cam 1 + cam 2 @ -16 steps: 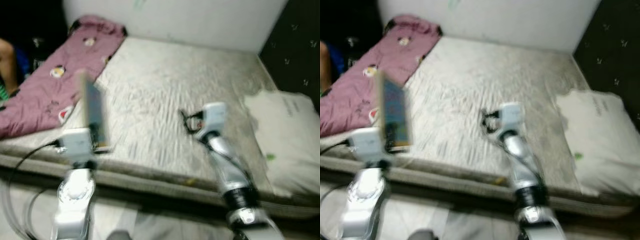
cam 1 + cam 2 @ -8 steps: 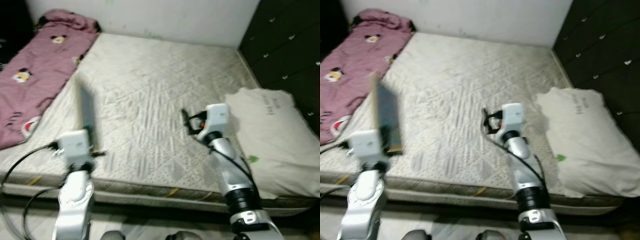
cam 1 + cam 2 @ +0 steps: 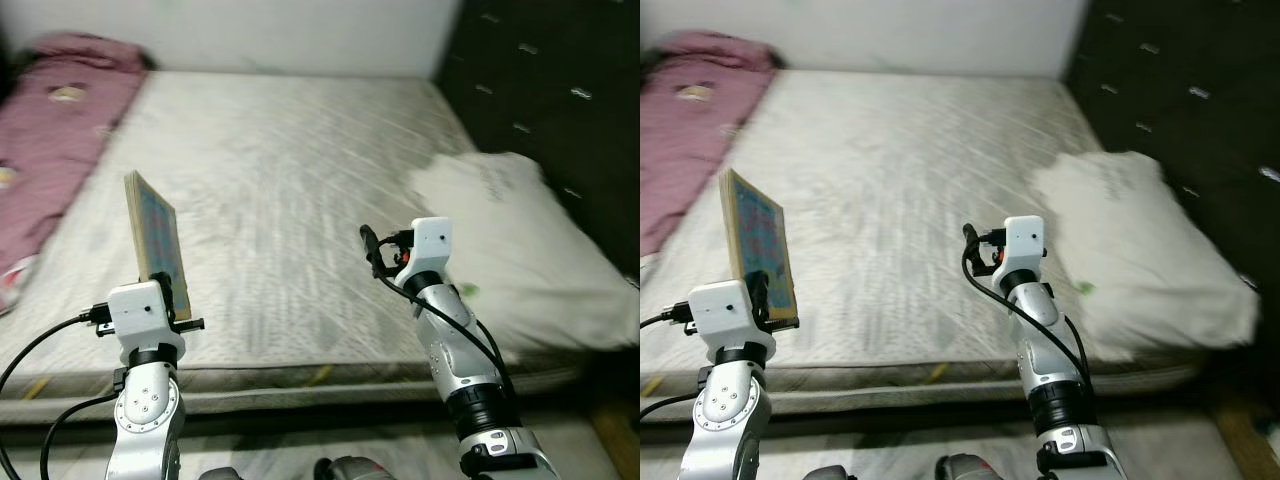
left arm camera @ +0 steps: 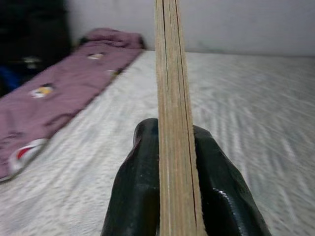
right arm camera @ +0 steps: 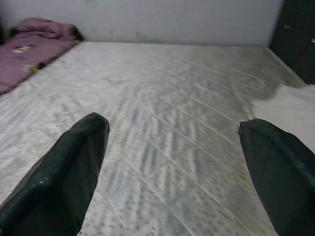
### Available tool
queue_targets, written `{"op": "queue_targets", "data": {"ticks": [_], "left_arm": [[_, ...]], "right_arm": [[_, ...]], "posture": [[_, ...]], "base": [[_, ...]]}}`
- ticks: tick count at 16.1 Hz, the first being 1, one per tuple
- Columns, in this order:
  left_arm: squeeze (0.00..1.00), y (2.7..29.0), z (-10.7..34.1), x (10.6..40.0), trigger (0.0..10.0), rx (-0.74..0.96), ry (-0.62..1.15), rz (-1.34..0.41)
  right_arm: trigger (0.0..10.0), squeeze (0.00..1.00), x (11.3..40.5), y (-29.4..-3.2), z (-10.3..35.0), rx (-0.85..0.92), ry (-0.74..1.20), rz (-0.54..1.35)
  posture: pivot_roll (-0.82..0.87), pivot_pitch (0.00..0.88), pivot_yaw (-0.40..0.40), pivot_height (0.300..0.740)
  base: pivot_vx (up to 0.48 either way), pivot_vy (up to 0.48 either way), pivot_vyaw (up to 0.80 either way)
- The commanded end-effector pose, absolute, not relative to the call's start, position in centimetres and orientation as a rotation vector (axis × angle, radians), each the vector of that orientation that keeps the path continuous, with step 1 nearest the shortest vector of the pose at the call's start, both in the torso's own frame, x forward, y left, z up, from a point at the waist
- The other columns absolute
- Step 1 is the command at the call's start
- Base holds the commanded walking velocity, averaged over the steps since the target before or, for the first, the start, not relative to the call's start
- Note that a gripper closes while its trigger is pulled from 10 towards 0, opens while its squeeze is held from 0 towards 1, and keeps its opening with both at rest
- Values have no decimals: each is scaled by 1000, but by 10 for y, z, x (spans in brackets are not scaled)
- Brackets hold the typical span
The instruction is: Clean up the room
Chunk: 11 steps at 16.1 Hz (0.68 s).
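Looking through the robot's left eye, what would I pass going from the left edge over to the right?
Crumpled pink cartoon-print blanket → flat wooden-edged book with a blue patterned cover, held upright in the left pincer → bare grey quilted mattress → open right pincer → white pillow → dark tufted headboard.

We see one flat, rectangular book with a tan board edge and a blue-patterned cover, standing upright on its short end at the lower left of the head views. It is clamped at its lower edge between the two black fingers of the left gripper (the wrist view shows its layered tan edge head-on). It is held above the near edge of the mattress.
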<state>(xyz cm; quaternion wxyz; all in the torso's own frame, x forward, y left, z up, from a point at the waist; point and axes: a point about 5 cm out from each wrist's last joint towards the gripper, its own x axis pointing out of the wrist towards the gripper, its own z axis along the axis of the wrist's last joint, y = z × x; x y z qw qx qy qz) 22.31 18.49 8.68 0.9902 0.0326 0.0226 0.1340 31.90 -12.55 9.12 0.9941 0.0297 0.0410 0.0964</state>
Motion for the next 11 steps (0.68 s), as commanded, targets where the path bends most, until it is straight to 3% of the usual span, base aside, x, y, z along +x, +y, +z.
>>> {"op": "queue_targets", "data": {"ticks": [1, 6, 11], "left_arm": [[0, 183, 97, 224, 10000, 58, -8, 252], [0, 175, 103, 227, 10000, 41, -8, 186], [0, 172, 105, 228, 10000, 23, -9, 169]], "right_arm": [[10000, 0, 319, -123, 96, 65, 67, 197], [10000, 0, 319, -121, 97, 71, 76, 197], [10000, 0, 318, -121, 98, 68, 81, 202]], "posture": [[13, 0, -33, 740], [-4, 0, -35, 740], [-6, 0, -39, 740]], "base": [[0, 0, -800], [0, 0, -800], [0, 0, 0]]}}
